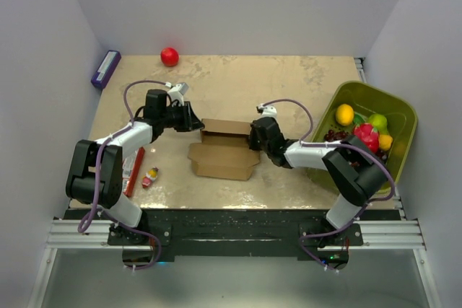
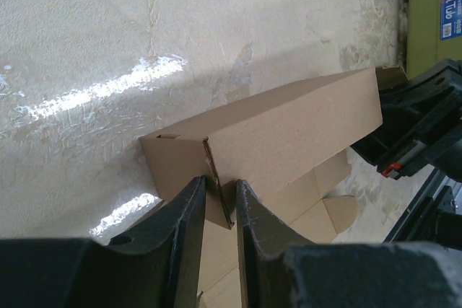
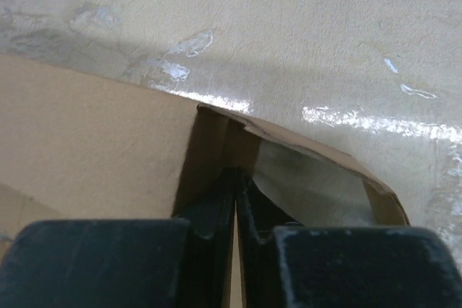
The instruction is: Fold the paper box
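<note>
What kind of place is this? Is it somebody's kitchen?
Probably a robot practice lab, not a kitchen. Two robot arms are bolted to a metal rail at the table edge, plain white walls box it in, and a green bin holds what looks like toy fruit.

Beyond the paper box [image 1: 225,151] the worktop [image 1: 238,84] lies open up to the red ball [image 1: 169,56]; the green bin [image 1: 401,102] walls off the right, a red pack [image 1: 135,171] and toy [image 1: 151,177] the near left.
</note>
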Robot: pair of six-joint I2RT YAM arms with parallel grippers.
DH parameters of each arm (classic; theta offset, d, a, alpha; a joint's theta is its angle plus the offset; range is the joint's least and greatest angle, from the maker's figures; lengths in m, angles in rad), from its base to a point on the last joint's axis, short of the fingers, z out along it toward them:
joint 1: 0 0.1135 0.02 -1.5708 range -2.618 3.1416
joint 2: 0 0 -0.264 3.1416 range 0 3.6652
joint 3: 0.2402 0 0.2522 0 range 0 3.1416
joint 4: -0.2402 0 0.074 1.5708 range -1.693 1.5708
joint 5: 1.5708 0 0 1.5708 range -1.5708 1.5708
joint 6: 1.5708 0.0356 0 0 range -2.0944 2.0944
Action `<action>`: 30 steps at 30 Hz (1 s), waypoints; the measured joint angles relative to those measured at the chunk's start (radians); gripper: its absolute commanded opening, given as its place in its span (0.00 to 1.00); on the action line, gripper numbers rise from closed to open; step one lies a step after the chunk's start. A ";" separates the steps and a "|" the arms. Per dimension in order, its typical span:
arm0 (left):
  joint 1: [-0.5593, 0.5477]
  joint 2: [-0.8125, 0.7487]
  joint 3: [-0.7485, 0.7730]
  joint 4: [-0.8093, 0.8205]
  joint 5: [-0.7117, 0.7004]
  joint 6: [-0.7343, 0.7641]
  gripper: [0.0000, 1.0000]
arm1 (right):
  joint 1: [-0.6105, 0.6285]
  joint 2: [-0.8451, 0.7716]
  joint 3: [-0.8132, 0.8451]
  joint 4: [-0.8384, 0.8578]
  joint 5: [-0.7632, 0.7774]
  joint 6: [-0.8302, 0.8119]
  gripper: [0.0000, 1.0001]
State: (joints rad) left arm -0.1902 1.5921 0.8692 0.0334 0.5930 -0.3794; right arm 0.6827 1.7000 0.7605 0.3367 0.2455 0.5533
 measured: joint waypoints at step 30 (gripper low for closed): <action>0.000 0.000 0.004 -0.008 -0.005 0.003 0.26 | 0.058 -0.178 -0.107 -0.277 -0.070 0.004 0.01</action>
State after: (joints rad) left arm -0.1902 1.5921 0.8730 0.0254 0.5884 -0.3763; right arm 0.7410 1.5223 0.6533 0.0593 0.1753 0.5571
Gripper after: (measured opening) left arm 0.273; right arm 0.035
